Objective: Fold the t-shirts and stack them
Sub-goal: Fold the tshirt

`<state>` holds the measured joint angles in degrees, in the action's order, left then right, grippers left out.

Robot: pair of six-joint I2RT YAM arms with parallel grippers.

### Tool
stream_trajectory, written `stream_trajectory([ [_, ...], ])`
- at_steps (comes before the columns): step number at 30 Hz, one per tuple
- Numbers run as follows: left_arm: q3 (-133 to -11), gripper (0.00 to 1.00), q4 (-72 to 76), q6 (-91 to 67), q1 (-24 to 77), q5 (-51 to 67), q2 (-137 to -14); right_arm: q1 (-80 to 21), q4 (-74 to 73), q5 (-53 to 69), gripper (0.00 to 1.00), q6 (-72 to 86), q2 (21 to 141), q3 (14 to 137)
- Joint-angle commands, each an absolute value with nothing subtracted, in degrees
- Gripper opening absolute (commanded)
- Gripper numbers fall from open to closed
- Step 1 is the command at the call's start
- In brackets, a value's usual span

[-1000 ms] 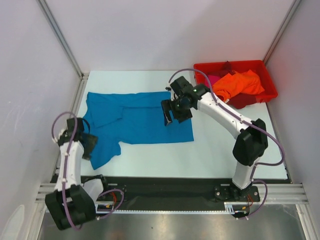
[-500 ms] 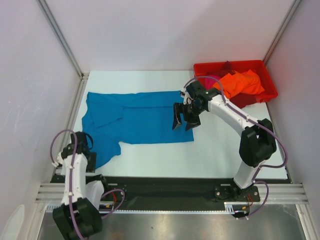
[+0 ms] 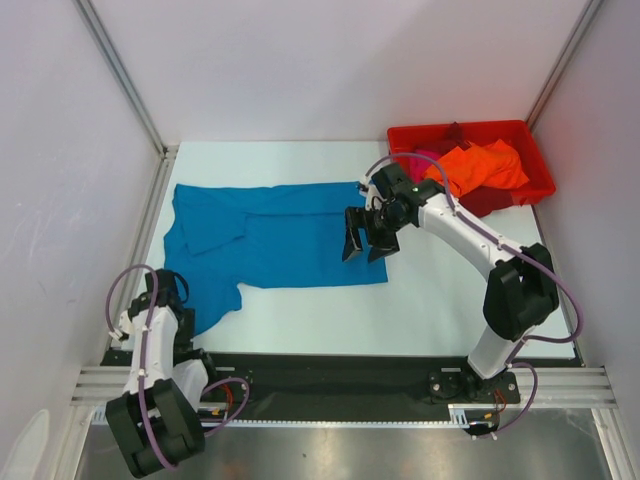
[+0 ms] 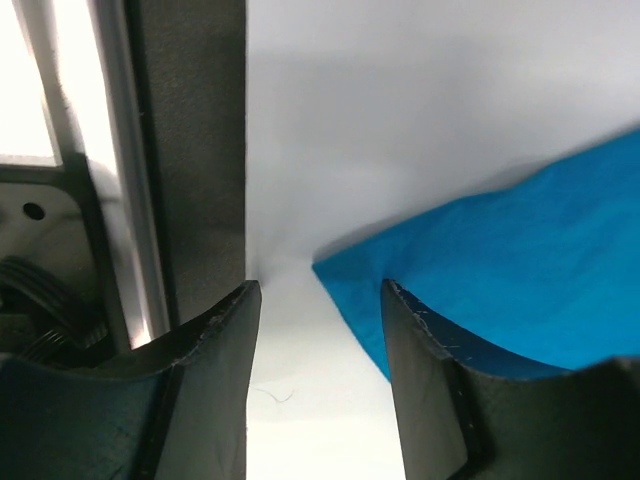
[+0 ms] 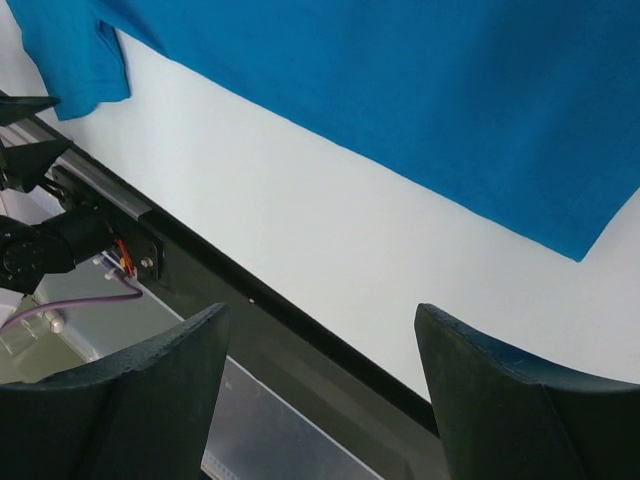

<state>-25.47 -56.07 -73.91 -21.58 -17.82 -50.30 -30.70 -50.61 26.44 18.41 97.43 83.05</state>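
A teal-blue t-shirt [image 3: 275, 235] lies spread flat on the white table, one sleeve folded in at its left. My right gripper [image 3: 364, 244] hangs open and empty above the shirt's right hem; the right wrist view [image 5: 320, 315] shows the shirt [image 5: 400, 90] below and ahead of its fingers. My left gripper [image 3: 178, 320] is open and empty, low by the near left sleeve corner [image 4: 480, 290], which lies beside its right finger [image 4: 420, 380]. Orange [image 3: 480, 165], magenta-pink [image 3: 424, 160] and dark red [image 3: 490, 202] shirts lie heaped in the bin.
A red plastic bin [image 3: 540, 188] stands at the back right corner. A black strip [image 3: 330, 370] and a metal rail run along the table's near edge. White walls and metal posts close in the left, back and right sides.
My right gripper has moved only a little, still above the shirt's right hem. My left arm has drawn back toward its base and down to the sleeve's near corner.
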Motion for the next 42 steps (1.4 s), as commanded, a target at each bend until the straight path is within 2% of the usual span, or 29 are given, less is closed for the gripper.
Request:
stream_trajectory([
  [1,-25.8,0.57,-52.9,-72.4,-22.4,-18.6,-50.1,-31.5,-50.0,26.5,0.81,18.4,94.8,82.2],
  [4,-24.4,0.50,-52.4,-73.1,-22.4,-18.4,-49.8,-31.8,-49.8,26.6,0.81,18.5,94.8,81.6],
  [5,-23.9,0.46,-52.0,-73.2,-22.4,-17.9,-49.7,-32.0,-49.8,26.5,0.81,18.5,94.7,81.5],
  [6,-23.5,0.38,-51.8,-73.5,-22.6,-17.7,-49.5,-32.1,-49.9,25.8,0.81,18.4,94.6,81.3],
  [11,-22.8,0.17,-50.2,-71.2,-22.7,-16.9,-49.6,-32.1,-50.5,24.3,0.81,18.5,93.5,78.7],
  [12,-23.2,0.06,-50.4,-70.2,-22.7,-17.6,-49.9,-32.1,-50.7,23.7,0.81,18.7,93.3,78.1],
  [14,-23.2,0.00,-49.9,-69.8,-22.8,-16.4,-50.5,-31.5,-51.2,22.3,0.80,18.8,93.1,76.4],
  [18,-24.3,0.00,-49.3,-67.9,-22.7,-15.4,-50.2,-27.3,-51.4,21.4,0.75,18.9,92.4,73.1],
  [20,-26.1,0.00,-48.3,-65.9,-22.7,-15.6,-50.2,-25.6,-50.5,20.9,0.66,18.5,91.7,71.5],
  [23,-29.9,0.00,-47.9,-60.6,-22.7,-16.8,-51.6,-22.3,-49.3,19.1,0.58,18.1,92.2,68.4],
  [28,-32.8,0.00,-46.8,-58.2,-19.6,-17.8,-49.1,-18.8,-43.9,18.4,0.58,19.9,92.9,62.2],
  [38,-34.3,0.00,-46.1,-57.7,-14.3,-18.8,-47.8,-16.2,-31.0,21.7,0.61,27.6,95.5,57.6],
  [42,-34.5,0.00,-47.4,-58.0,-14.2,-19.2,-47.7,-16.1,-28.4,23.3,0.53,30.2,99.5,56.2],
])
